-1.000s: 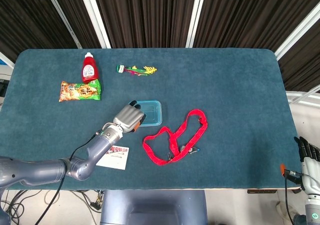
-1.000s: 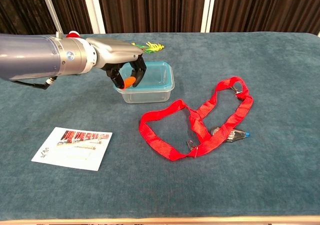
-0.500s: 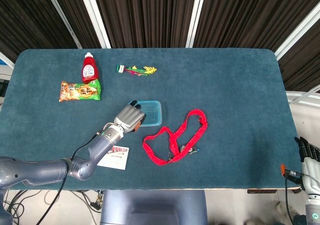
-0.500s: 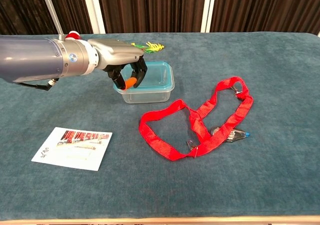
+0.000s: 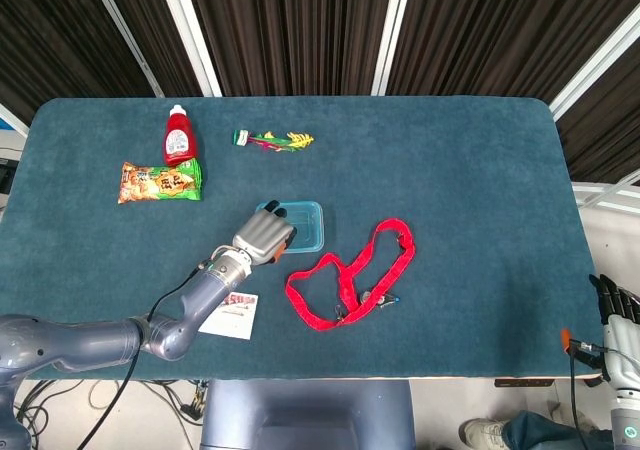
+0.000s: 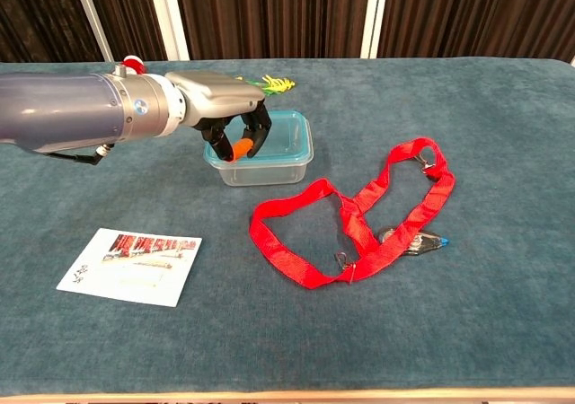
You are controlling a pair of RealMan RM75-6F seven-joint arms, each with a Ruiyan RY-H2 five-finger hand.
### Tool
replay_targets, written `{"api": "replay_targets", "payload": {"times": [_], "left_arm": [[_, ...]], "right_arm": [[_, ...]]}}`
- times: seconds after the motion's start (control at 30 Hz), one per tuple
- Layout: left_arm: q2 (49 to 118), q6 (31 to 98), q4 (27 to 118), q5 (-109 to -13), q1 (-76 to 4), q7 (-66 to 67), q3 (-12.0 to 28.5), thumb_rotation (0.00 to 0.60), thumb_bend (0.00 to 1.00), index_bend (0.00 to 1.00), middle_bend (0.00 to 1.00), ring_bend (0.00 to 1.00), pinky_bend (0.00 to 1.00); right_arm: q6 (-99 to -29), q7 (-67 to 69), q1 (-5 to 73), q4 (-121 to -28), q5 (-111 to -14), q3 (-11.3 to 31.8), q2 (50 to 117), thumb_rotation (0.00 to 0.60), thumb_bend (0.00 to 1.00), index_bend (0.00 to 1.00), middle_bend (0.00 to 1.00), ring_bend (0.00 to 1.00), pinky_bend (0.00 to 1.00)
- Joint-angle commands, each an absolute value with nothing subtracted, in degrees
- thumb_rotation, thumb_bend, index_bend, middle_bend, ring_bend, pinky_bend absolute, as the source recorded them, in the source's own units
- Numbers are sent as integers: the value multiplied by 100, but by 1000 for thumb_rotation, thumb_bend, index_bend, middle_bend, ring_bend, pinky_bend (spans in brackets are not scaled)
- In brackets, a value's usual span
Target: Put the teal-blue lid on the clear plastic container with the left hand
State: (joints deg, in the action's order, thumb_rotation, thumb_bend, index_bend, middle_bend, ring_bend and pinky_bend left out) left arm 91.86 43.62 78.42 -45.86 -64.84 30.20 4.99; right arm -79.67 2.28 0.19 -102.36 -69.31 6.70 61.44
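The clear rectangular plastic container (image 6: pixel 265 159) is seen mid-table with the teal-blue lid (image 6: pixel 278 136) seated on top. The left hand (image 6: pixel 229 115) is positioned over the lid's left end, fingers (image 6: pixel 252 132) curled down onto it; whether it is gripped cannot be told. A red fabric lanyard (image 6: pixel 359 215) lies just right. The right hand (image 5: pixel 618 315) is glimpsed off the table's edge, its state undetermined.

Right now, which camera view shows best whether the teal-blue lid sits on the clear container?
The chest view: from the side, the teal-blue lid lies along the rim of the clear container, with the left robot hand over its left end. The head view shows only the lid's top, partly hidden.
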Motion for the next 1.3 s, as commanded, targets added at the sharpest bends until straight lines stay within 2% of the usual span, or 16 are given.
{"api": "replay_targets", "payload": {"times": [0.03, 1.3], "left_arm": [[9202, 4361, 7824, -4584, -6481, 3013, 511, 600, 566, 613, 516, 196, 131], [9562, 4271, 7333, -4852, -6454, 2844, 682, 600, 565, 615, 516, 196, 131]], "right_arm": [[-7965, 226, 21, -10236, -6927, 671, 6145, 600, 393, 61, 39, 23, 0], [-7916, 216, 26, -10269, -6848, 673, 6123, 600, 393, 72, 39, 23, 0]]}}
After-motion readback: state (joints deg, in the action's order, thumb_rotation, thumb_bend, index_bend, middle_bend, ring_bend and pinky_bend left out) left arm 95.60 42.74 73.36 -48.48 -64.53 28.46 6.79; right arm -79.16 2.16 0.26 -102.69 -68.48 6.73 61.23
